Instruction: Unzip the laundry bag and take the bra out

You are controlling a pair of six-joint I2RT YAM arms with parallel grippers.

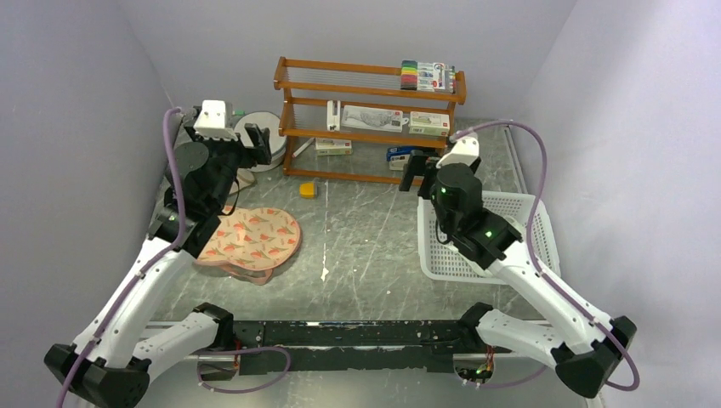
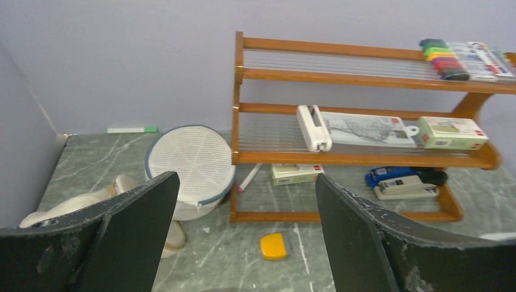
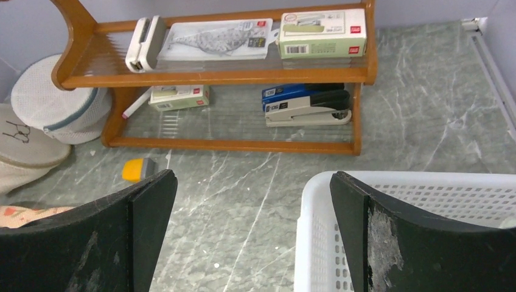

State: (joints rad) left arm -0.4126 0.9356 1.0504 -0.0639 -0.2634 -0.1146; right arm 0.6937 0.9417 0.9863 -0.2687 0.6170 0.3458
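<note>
The laundry bag is a round cream-white mesh pouch with a grey-blue zip rim, standing on edge against the wooden shelf's left post at the back left. Its domed half faces the left wrist view. The flat disc with the dark mark shows in the right wrist view beside the dome. My left gripper is open and empty, raised in front of the bag. My right gripper is open and empty above the table, right of its middle. No bra shows on its own; the bag's inside is hidden.
A peach carrot-print two-lobed case lies under the left arm. A wooden shelf with boxes, staplers and markers stands at the back. A small yellow object lies before it. A white basket sits at right.
</note>
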